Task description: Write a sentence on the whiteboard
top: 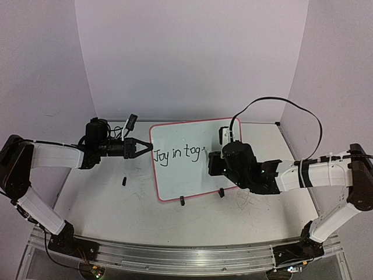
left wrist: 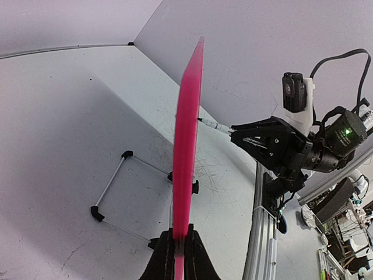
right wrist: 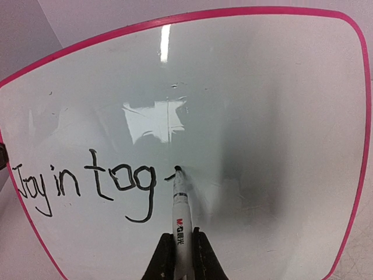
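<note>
The whiteboard (top: 183,169) stands tilted at mid-table on two black clip feet, with a pink rim and black writing "Joy in tog" plus a short new stroke. My left gripper (top: 145,148) is shut on its left edge; the left wrist view shows the pink edge (left wrist: 187,134) clamped between the fingers. My right gripper (top: 211,165) is shut on a white marker (right wrist: 180,230). The marker's black tip touches the board (right wrist: 262,116) just right of the "g". In the left wrist view the marker (left wrist: 213,125) points at the board's face.
A thin wire stand (left wrist: 119,189) with black corner caps lies on the table behind the board. A small black piece (top: 124,180), perhaps the marker's cap, lies on the table left of the board. The aluminium rail (top: 175,256) runs along the near edge. White walls enclose the table.
</note>
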Motion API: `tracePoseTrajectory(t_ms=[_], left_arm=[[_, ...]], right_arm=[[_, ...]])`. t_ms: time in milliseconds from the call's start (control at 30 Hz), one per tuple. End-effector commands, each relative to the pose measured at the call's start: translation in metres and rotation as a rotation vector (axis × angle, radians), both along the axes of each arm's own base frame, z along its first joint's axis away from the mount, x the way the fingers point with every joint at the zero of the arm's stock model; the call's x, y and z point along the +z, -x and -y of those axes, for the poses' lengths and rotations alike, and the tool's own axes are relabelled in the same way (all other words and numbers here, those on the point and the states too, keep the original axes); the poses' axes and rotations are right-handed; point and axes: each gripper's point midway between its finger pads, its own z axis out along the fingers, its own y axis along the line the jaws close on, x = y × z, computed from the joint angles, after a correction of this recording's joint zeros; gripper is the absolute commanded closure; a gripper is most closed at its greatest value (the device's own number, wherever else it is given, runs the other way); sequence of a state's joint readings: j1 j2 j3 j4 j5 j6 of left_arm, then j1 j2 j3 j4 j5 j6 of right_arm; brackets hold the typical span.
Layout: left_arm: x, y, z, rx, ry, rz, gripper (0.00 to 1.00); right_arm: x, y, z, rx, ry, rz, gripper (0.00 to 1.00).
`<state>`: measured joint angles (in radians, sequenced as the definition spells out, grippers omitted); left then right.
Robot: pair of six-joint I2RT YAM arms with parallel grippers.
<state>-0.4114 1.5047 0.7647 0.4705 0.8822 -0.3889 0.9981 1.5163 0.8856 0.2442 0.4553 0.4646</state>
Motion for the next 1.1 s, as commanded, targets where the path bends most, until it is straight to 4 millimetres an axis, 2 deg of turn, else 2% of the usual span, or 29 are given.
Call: tracePoseTrajectory(t_ms=[0, 267, 767, 1067], left_arm=[[0.039, 0.001, 0.002, -0.029, 0.050, 0.109, 1.00], [0.040, 0.001, 0.002, -0.028, 0.049, 0.110, 1.00], [0.039, 0.000, 0.003, -0.028, 0.050, 0.106, 1.00], [0.038, 0.000, 0.002, -0.027, 0.048, 0.105, 1.00]], right_arm=[[0.019, -0.012, -0.008, -0.006, -0.030, 0.053, 1.00], [0.010, -0.008, -0.015, 0.030, -0.027, 0.024, 1.00], [-0.014, 0.009, 0.001, 0.016, -0.026, -0.043, 1.00], [-0.015, 0.009, 0.009, -0.007, -0.019, -0.042, 1.00]])
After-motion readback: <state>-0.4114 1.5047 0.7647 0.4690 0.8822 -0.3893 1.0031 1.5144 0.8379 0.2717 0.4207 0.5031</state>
